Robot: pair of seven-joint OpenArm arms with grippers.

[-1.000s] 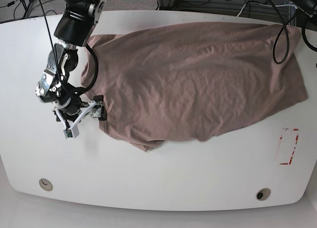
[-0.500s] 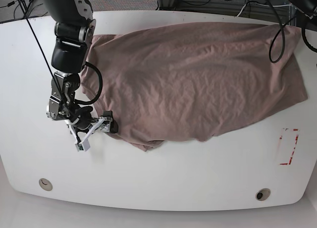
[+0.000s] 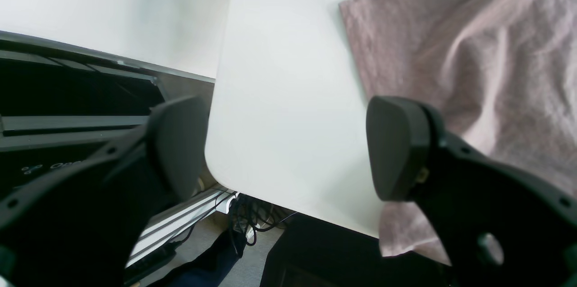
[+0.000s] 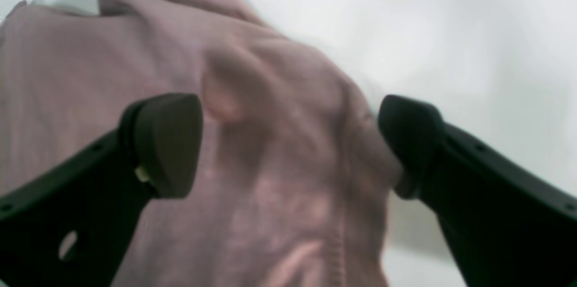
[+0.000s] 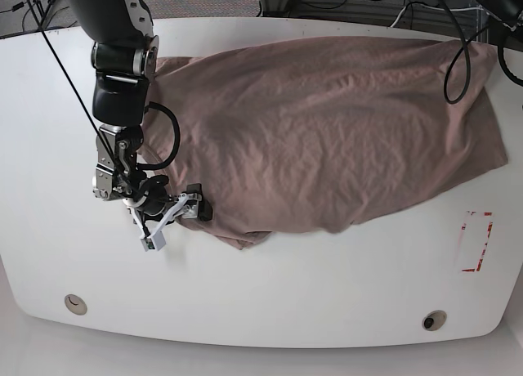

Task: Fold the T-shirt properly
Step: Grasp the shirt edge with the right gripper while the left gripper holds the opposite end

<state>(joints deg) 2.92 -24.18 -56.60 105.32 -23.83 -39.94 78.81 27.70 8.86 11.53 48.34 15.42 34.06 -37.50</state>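
Observation:
The mauve T-shirt (image 5: 327, 131) lies spread and wrinkled across the white table (image 5: 270, 294), its right side reaching the table's far right edge. My right gripper (image 5: 176, 226) is open at the shirt's lower left edge. In the right wrist view the right gripper (image 4: 288, 143) straddles a raised fold of the shirt (image 4: 279, 111) without closing on it. My left gripper (image 3: 288, 147) is open and empty above the table's edge, with the shirt's edge (image 3: 473, 61) under and beside its right finger (image 3: 396, 147). The left gripper is outside the base view.
A red-marked rectangle (image 5: 476, 241) sits on the table at the right. Two round holes (image 5: 75, 303) (image 5: 434, 320) lie near the front edge. Cables (image 5: 458, 57) hang at the back right. Dark equipment (image 3: 67, 111) stands beyond the table's edge.
My right gripper has moved down and to the right along the shirt's left edge, toward its lower left corner. The shirt has not visibly shifted.

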